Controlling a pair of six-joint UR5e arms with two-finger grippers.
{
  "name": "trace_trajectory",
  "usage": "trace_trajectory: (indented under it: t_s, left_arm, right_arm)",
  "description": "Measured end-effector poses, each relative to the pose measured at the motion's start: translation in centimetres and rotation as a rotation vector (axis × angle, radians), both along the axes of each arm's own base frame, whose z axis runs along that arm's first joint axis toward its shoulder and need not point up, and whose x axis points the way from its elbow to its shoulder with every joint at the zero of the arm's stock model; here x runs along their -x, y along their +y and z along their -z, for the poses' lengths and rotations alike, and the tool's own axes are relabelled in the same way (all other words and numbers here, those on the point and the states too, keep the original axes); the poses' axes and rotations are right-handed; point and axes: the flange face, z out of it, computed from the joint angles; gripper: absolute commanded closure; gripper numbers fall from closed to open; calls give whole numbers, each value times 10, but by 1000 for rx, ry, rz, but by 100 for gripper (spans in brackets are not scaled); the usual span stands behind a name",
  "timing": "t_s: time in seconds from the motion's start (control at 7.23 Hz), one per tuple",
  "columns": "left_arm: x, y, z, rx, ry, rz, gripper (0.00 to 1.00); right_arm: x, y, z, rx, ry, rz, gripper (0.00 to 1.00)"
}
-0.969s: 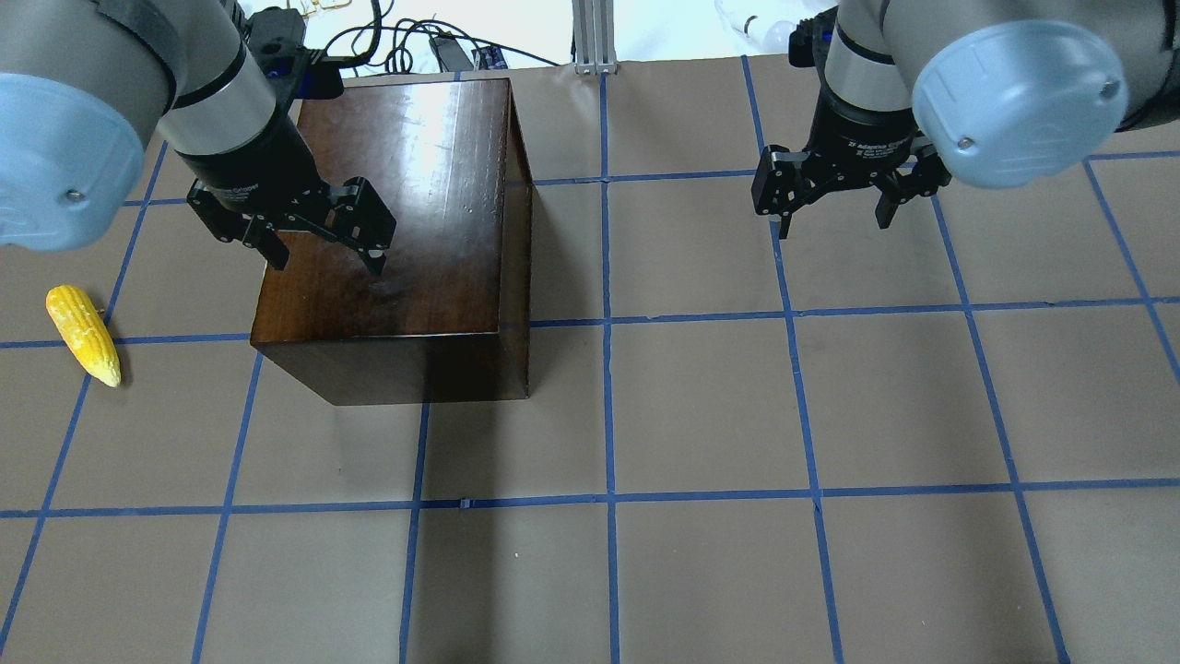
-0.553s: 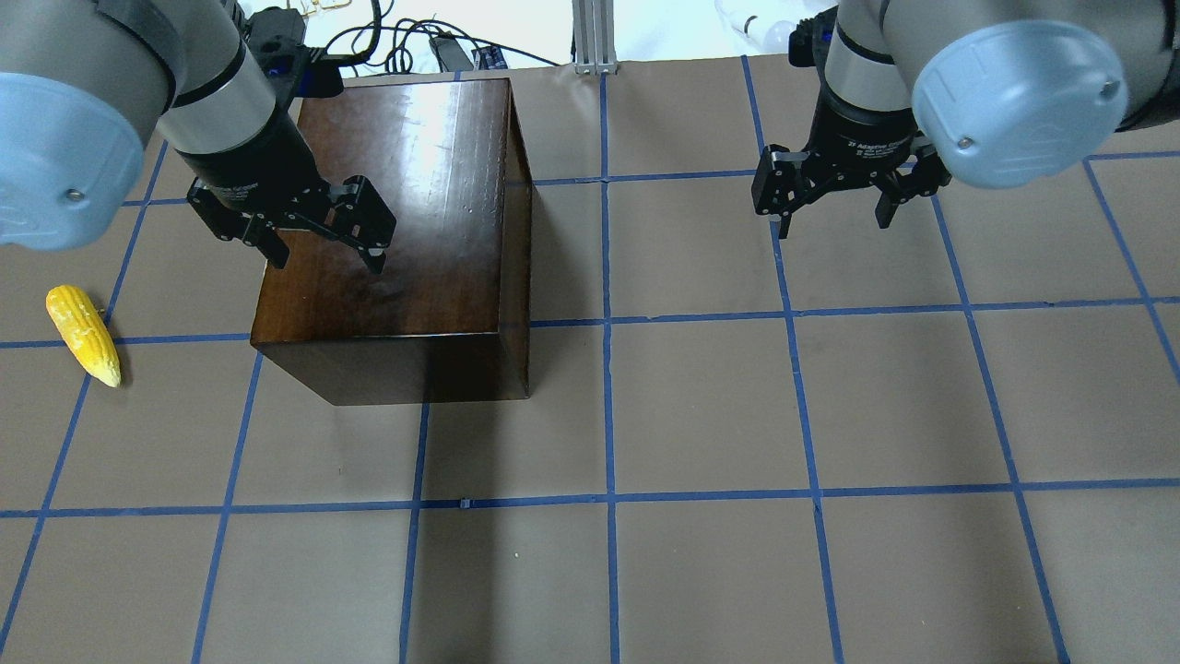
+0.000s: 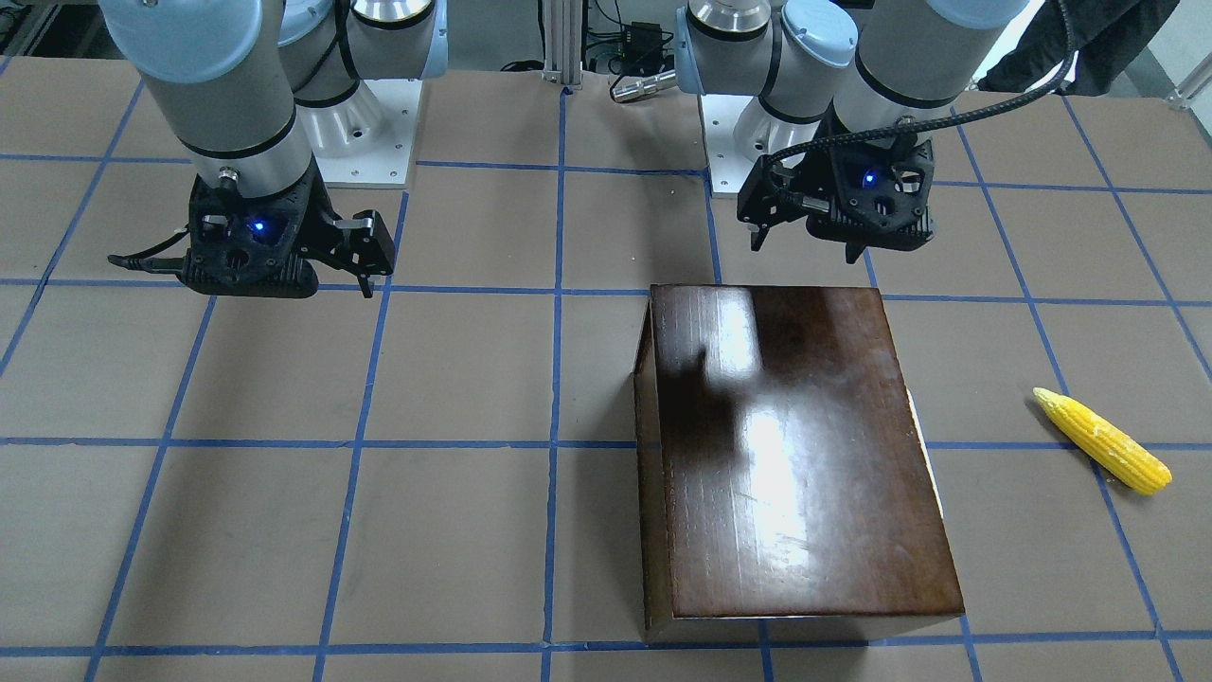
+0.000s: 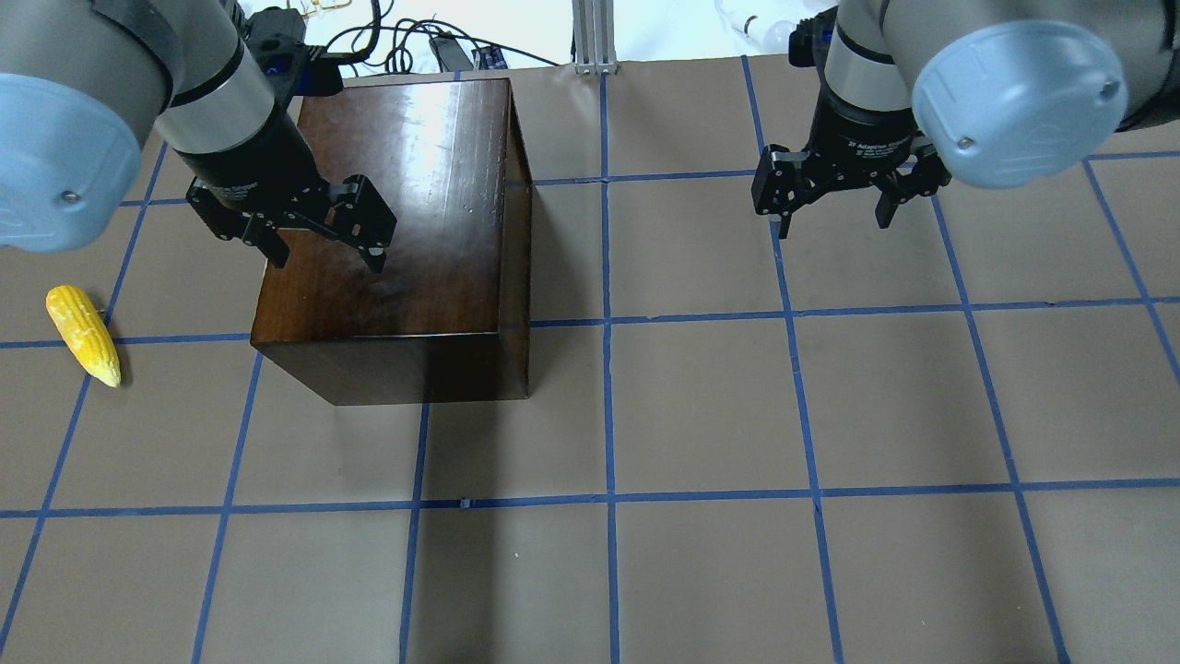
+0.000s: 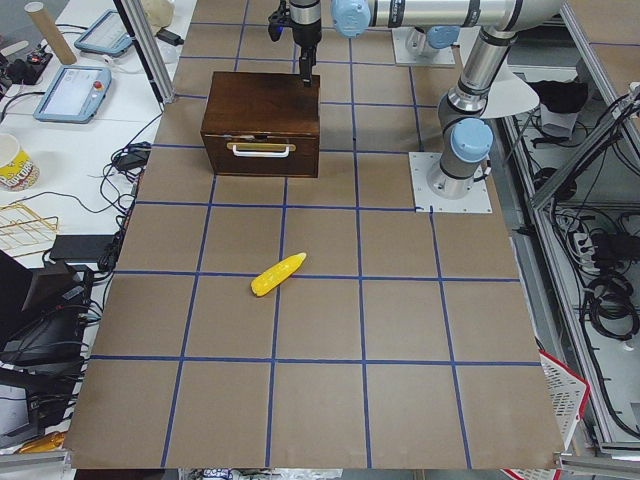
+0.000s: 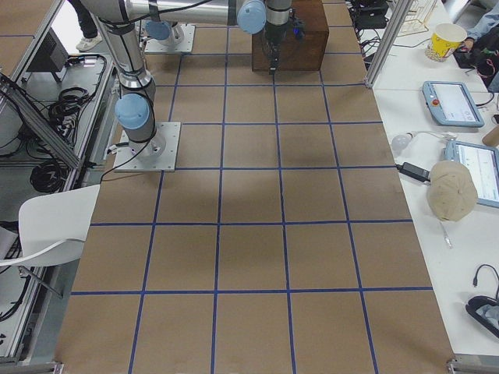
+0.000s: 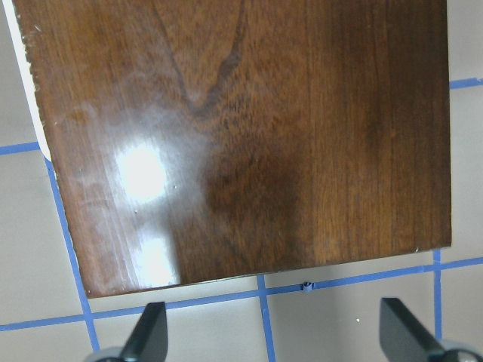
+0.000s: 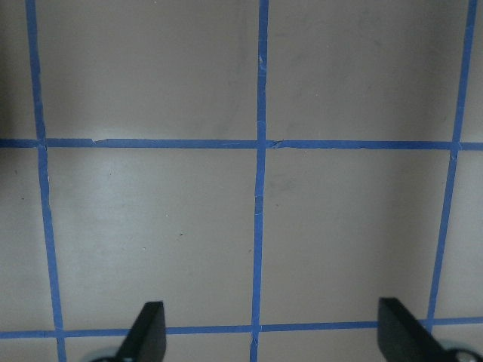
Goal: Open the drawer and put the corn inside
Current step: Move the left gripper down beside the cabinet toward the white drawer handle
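The dark brown wooden box (image 4: 396,231) stands on the table at the left. Its drawer (image 5: 262,150), with a pale handle, faces the robot's left and is shut. The yellow corn (image 4: 83,334) lies on the table left of the box and apart from it; it also shows in the front view (image 3: 1103,441) and the exterior left view (image 5: 278,274). My left gripper (image 4: 327,263) is open and empty, hovering above the box top (image 7: 249,136). My right gripper (image 4: 834,226) is open and empty above bare table (image 8: 256,211), far right of the box.
The table is brown paper with a blue tape grid. Cables and an aluminium post (image 4: 590,37) lie beyond the far edge. A side table with tablets (image 5: 75,95) and a cup (image 5: 12,160) stands past the far edge.
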Motion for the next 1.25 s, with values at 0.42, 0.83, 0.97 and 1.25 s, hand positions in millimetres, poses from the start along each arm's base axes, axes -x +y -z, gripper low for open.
trace_trajectory:
  t_s: [0.42,0.83,0.97,1.25]
  left_arm:
    - [-16,-5,-8,18,6,-39,0]
    - [-73,-24,-29,56,18,-111,0]
    - [-100,-33,-31,65,22,-110,0]
    - [-160,-46,-28,74,51,-85,0]
  right_arm:
    - [0,0,0,-1,0,0,0]
    - [0,0,0,0,0,0,0]
    - [0,0,0,0,0,0,0]
    - [0,0,0,0,0,0,0]
